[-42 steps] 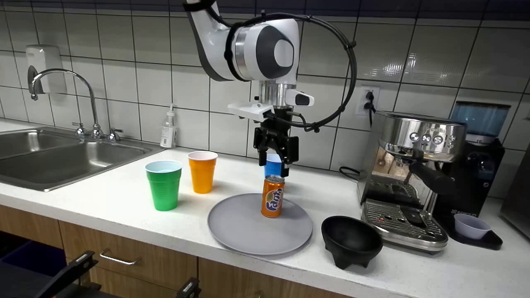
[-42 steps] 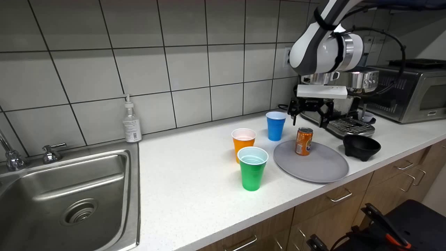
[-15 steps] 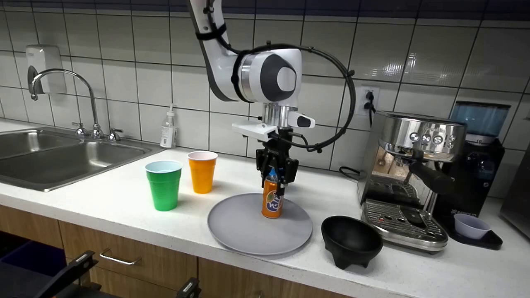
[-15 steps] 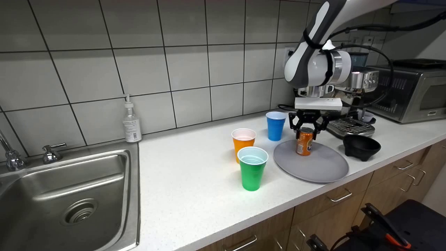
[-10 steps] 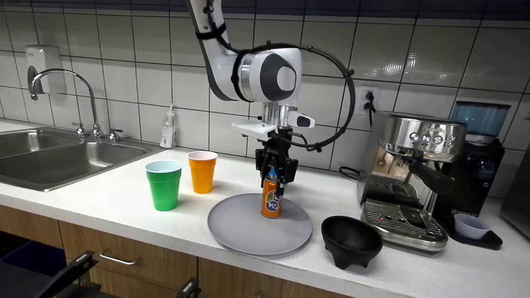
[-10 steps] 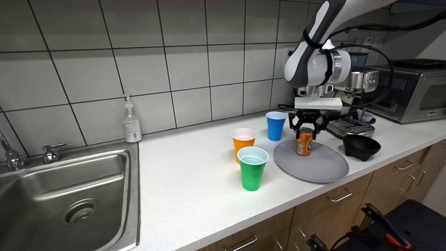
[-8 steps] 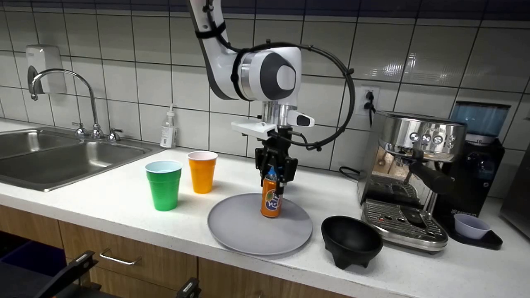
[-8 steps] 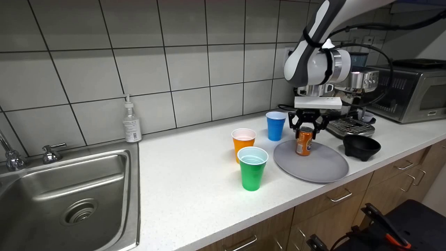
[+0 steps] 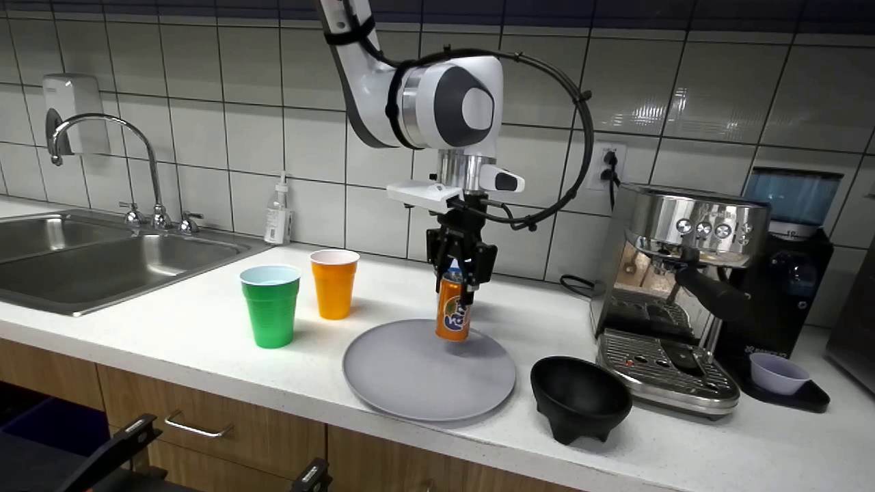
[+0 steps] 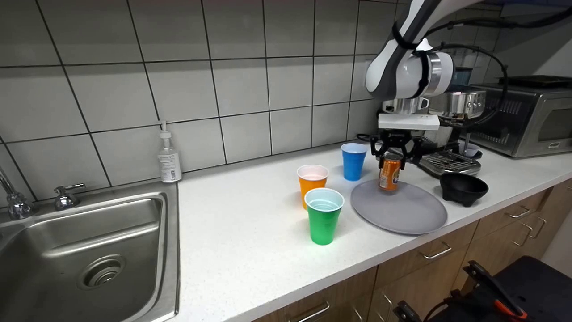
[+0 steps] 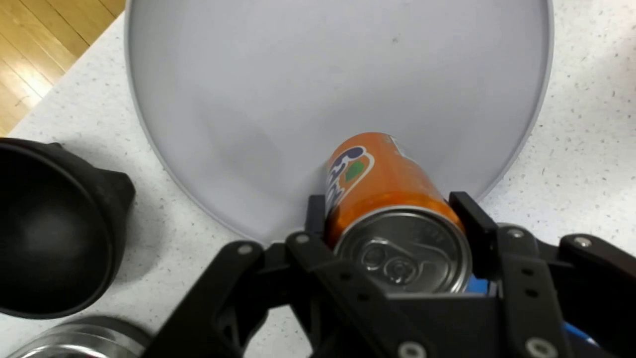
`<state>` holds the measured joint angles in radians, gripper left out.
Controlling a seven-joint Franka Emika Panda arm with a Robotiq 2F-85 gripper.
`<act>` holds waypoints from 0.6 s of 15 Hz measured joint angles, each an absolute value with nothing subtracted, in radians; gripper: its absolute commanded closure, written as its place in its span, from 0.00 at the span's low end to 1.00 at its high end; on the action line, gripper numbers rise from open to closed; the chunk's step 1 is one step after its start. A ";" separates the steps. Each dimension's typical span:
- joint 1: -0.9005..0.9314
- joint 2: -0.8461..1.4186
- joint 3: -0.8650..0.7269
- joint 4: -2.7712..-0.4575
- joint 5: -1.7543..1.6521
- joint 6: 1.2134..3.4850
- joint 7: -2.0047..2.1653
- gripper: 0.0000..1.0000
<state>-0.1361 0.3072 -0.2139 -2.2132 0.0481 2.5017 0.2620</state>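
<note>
Orange can (image 9: 451,318) risen off plate (image 9: 413,379), claw (image 11: 388,213) clamped around it, gap beneath, rim (image 11: 545,77) close

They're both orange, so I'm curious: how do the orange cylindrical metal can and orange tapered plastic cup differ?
The can is held by the black end effector; the cup stands on the white counter. The can bears a logo; the cup looks plain. Both look orange and upright.

An orange Fanta can (image 11: 390,174), its dark blue lettering edged in white and set beside a green leaf, is upright, gripped between the two fingers of the claw (image 11: 392,214). Its silver lid, pull tab lying flat, sits up between the fingers; its base hangs free below the fingertips.
</note>
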 measured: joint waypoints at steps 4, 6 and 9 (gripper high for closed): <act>-0.156 0.308 -0.219 -2.179 0.062 2.494 0.262 0.62; -0.170 0.315 -0.221 -2.158 0.074 2.489 0.262 0.62; -0.193 0.333 -0.222 -2.121 0.091 2.482 0.262 0.62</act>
